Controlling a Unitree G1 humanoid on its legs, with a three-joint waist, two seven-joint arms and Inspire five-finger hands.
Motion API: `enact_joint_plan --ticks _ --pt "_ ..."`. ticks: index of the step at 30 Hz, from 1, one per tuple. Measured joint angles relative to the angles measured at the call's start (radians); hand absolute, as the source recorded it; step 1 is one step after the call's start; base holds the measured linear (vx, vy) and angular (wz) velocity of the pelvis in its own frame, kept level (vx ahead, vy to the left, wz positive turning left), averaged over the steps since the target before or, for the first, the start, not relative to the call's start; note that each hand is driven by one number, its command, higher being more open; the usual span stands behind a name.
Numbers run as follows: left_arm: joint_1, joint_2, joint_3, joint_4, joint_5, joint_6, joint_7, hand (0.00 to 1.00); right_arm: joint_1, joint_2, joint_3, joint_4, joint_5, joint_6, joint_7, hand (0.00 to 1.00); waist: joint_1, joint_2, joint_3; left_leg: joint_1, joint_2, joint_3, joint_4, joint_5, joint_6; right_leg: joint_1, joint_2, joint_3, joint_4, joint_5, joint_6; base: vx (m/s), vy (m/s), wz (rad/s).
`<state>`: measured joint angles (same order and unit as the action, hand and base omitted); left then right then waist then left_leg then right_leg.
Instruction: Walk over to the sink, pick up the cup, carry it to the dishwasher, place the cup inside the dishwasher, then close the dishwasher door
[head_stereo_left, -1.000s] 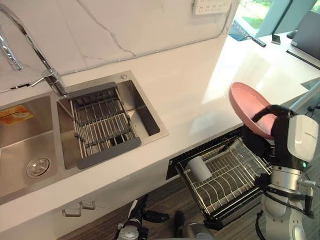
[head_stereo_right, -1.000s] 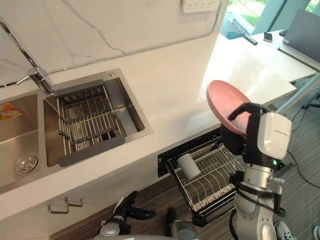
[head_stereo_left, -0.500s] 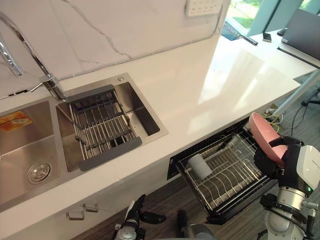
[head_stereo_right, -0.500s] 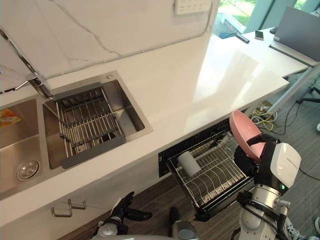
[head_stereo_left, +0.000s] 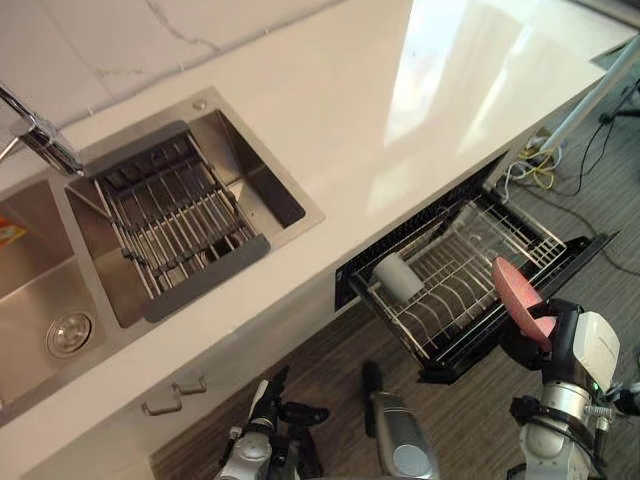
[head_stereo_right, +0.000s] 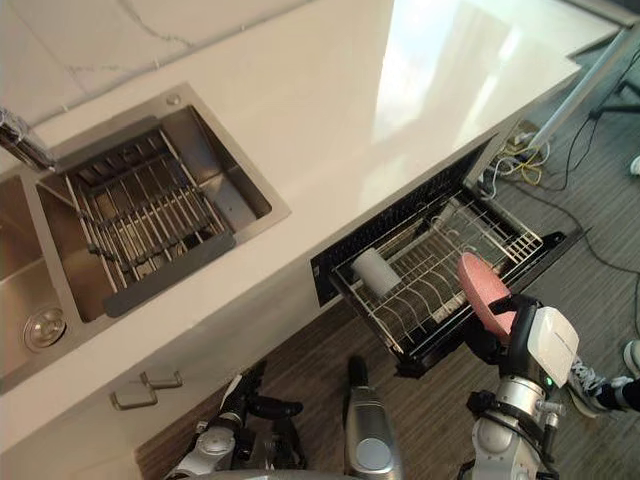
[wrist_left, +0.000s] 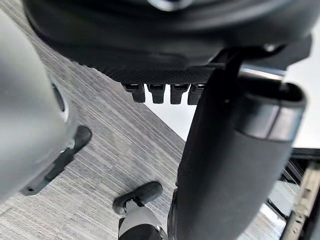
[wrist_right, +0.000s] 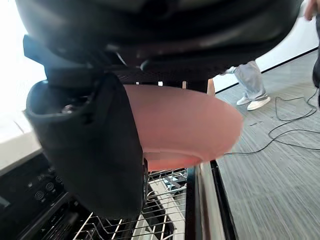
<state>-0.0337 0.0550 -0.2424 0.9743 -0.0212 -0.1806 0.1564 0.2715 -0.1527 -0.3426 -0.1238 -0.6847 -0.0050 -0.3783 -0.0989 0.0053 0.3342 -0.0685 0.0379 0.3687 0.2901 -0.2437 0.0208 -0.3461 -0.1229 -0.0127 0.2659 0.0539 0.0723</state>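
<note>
White worktop (head_stereo_left: 330, 110) running across the frame, dishwasher rack (head_stereo_left: 500, 235) standing pulled out beneath its front edge.
A steel two-basin sink (head_stereo_left: 262, 180) is sitting in the worktop at the left, with a wire drainer (head_stereo_left: 170, 215) lying in its right basin. A white cup (head_stereo_left: 398, 277) is lying on its side at the rack's left end. Loose cords (head_stereo_left: 535, 160) are trailing over the grey floor (head_stereo_left: 330, 375) at the right.

Head stereo pair: high, facing down; both share sink (head_stereo_left: 275, 195), desk (head_stereo_left: 400, 110), dishwasher rack (head_stereo_left: 455, 285).
Left wrist: close along left robot hand (wrist_left: 165, 50), facing floor (wrist_left: 100, 150).
Right wrist: close along right robot hand (wrist_right: 90, 150), pink plate (wrist_right: 190, 120), rack beyond.
</note>
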Motion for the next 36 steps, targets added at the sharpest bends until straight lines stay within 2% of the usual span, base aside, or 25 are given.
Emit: enact_joint_plan --ticks 3,8,14,22,36 --pt "-0.017 0.001 0.001 -0.017 -0.011 -0.002 0.009 1.00 -0.070 -0.041 0.028 0.018 0.032 0.000 0.000 0.00 0.004 0.000 0.031 -0.051 0.001 -0.006 0.042 -0.016 0.005 -0.029 -0.008 -0.003 -0.002 0.007 0.002 -0.08 0.021 0.08" --pt "-0.040 -0.001 0.003 -0.033 -0.020 -0.008 0.012 1.00 -0.135 -0.052 0.054 0.076 0.033 0.000 0.006 0.00 0.015 0.007 0.075 -0.089 0.002 -0.027 0.070 -0.020 0.011 -0.041 -0.018 -0.022 -0.008 0.018 -0.002 -0.02 0.003 0.12" --pt "-0.048 -0.003 0.024 -0.032 -0.020 -0.011 0.013 1.00 -0.155 -0.085 0.055 0.076 0.033 0.000 0.007 0.00 0.020 0.007 0.086 -0.106 0.002 -0.053 0.077 -0.019 0.014 -0.042 -0.022 -0.042 -0.007 0.017 0.004 0.05 0.007 0.11" --pt "-0.078 -0.001 0.039 -0.044 -0.020 -0.022 0.018 1.00 -0.301 -0.162 0.055 0.152 0.032 -0.001 0.006 0.00 0.030 0.003 0.136 -0.147 -0.007 -0.068 0.107 -0.024 0.023 -0.077 -0.038 -0.048 0.022 0.010 0.010 -0.01 0.005 0.06" --pt "-0.091 -0.003 0.040 -0.062 -0.038 -0.042 0.032 1.00 -0.558 -0.307 0.057 0.443 0.075 0.028 -0.012 0.00 0.033 0.014 0.146 -0.263 -0.010 -0.085 0.179 -0.034 0.035 -0.175 -0.054 -0.057 0.072 0.005 0.011 -0.01 -0.002 0.03"
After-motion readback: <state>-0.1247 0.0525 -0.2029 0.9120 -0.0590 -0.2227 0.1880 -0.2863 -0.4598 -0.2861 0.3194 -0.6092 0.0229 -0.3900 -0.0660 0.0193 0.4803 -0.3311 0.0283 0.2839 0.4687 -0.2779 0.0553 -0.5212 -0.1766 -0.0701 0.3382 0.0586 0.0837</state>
